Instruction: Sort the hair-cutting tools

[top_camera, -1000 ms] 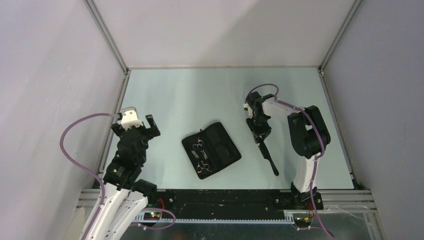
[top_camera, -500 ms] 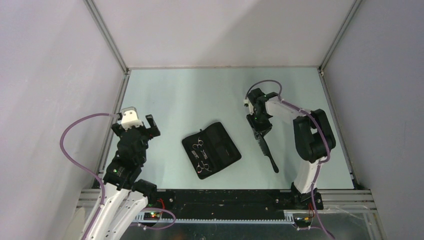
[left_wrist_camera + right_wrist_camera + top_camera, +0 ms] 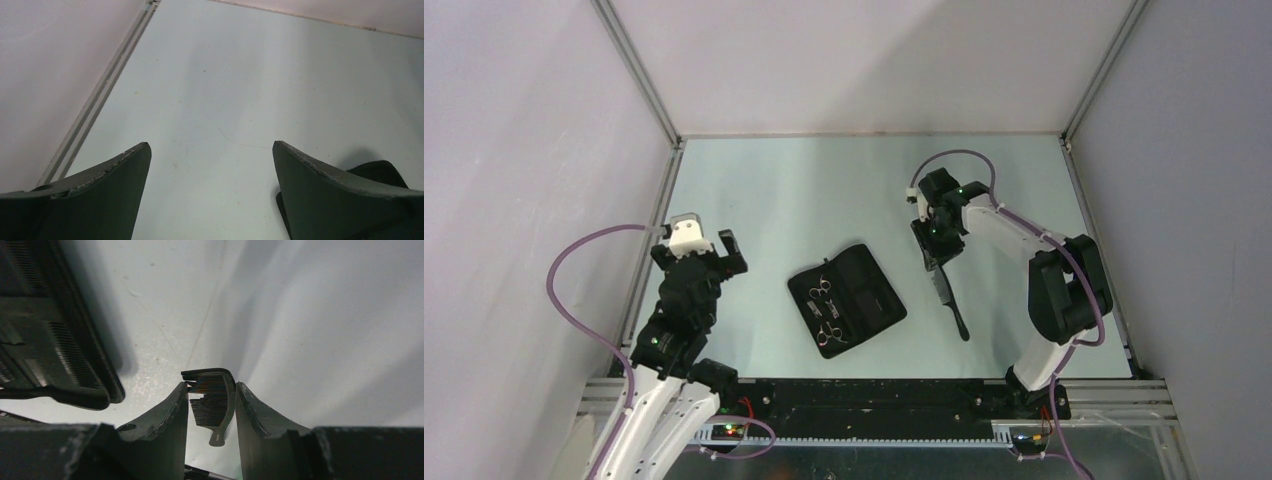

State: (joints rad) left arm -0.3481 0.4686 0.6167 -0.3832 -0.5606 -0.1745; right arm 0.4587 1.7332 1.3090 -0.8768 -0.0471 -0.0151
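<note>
At counter [image 3: 824, 190] centre, two silver scissors [image 3: 820, 288] lie in one open black case [image 3: 871, 296], at its 3 o'clock the right pincer [image 3: 211, 386] clamps one black comb [image 3: 949, 305], and at 9 o'clock the left pincer [image 3: 211, 146] gapes empty.

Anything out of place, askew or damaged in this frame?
Nothing damaged or spilled. The open zip case lies diagonally on the table, with the far scissors and near scissors in one half. The right gripper pinches the black comb by one end; the left gripper is open.
</note>
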